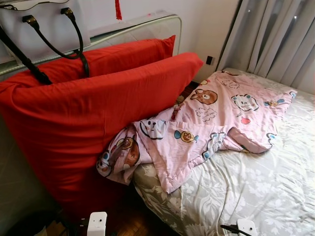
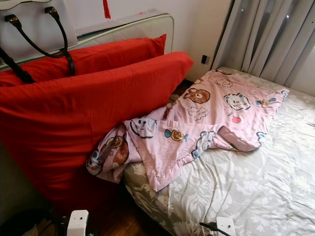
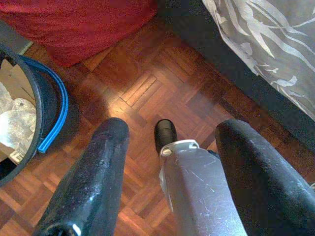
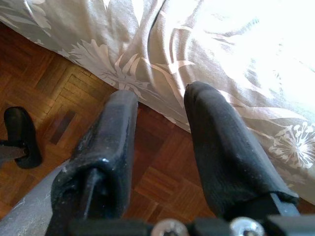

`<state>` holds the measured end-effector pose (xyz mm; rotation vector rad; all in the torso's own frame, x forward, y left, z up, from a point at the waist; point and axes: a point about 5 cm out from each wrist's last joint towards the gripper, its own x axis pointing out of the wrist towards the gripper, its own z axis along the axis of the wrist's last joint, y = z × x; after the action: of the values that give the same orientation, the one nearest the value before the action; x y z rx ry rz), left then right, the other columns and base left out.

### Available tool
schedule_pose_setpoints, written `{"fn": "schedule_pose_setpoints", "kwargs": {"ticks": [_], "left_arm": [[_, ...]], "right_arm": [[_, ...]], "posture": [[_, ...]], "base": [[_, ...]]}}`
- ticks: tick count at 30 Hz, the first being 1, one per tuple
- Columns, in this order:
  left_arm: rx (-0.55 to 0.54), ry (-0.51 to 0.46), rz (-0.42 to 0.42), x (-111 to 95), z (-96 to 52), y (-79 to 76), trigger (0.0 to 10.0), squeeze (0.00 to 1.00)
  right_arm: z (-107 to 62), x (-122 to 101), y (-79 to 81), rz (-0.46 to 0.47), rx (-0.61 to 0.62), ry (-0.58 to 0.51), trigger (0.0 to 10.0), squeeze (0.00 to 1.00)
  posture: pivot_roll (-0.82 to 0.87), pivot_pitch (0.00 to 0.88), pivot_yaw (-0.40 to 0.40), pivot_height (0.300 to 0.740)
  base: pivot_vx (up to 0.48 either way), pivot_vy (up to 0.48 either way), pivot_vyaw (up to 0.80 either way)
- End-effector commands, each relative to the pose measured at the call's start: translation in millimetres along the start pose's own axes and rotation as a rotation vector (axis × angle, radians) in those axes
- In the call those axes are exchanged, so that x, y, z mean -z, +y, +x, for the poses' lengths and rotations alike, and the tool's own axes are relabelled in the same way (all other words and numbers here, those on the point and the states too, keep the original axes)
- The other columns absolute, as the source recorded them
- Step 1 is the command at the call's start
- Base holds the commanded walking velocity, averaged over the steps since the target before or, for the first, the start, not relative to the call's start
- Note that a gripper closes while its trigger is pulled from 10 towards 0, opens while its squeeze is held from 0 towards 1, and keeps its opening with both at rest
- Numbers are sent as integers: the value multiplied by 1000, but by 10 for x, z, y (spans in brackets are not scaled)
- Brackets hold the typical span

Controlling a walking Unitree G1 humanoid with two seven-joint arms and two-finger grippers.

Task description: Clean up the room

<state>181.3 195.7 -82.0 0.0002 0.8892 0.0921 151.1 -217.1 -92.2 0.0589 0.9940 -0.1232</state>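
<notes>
1. We're in a bedroom: a bed (image 1: 275,196) covered with a grey leaf-patterned sheet fills the right side, grey curtains (image 1: 275,34) hang behind it, and parquet floor (image 3: 147,88) shows below.
2. Lying across the bed is a pink blanket (image 1: 216,118) printed with cartoon bears and other animals. It's rumpled, and its near end spills off the bed's left edge and touches the red cushions.
3. Two big red cushions (image 1: 83,123) stand upright just beside the bed on the robot's left, one behind the other, leaning toward a pale headboard (image 1: 147,27) against the wall.
4. A white bag with black handles (image 1: 49,24) sits at the top, its straps hanging down over the rear cushion.
5. Down low, the left gripper (image 3: 170,162) hangs over the parquet between cushion and bed, its two black fingers spread apart with nothing between them.
6. Next to it on the floor, a dark bin with a blue rim (image 3: 47,118) holds something white and crumpled.
7. The right gripper (image 4: 160,113) hangs by the bed's edge, fingers parted and empty, tips close to the draped sheet; whether they touch it I cannot tell.
8. A small black outlet (image 1: 209,60) sits on the wall between cushions and curtains.
</notes>
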Motion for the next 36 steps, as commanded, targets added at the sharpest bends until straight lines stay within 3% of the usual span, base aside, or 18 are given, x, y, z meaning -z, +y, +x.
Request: {"fn": "schedule_pose_setpoints", "kwargs": {"ticks": [1, 27, 36], "left_arm": [[4, 25, 17, 61, -13, 17, 10000, 0], [8, 12, 22, 11, 0, 3, 10000, 0], [10, 13, 26, 16, -1, -2, 10000, 0]], "right_arm": [[0, 1, 0, 9, 2, 1, 10000, 0], [2, 3, 11, 19, 4, 1, 10000, 0], [1, 3, 7, 21, 6, 1, 10000, 0]], "posture": [[-33, 0, -50, 740], [-34, 0, -49, 740], [-38, 0, -48, 740]], "base": [[0, 251, 0], [0, 250, 0], [0, 0, 0]]}}
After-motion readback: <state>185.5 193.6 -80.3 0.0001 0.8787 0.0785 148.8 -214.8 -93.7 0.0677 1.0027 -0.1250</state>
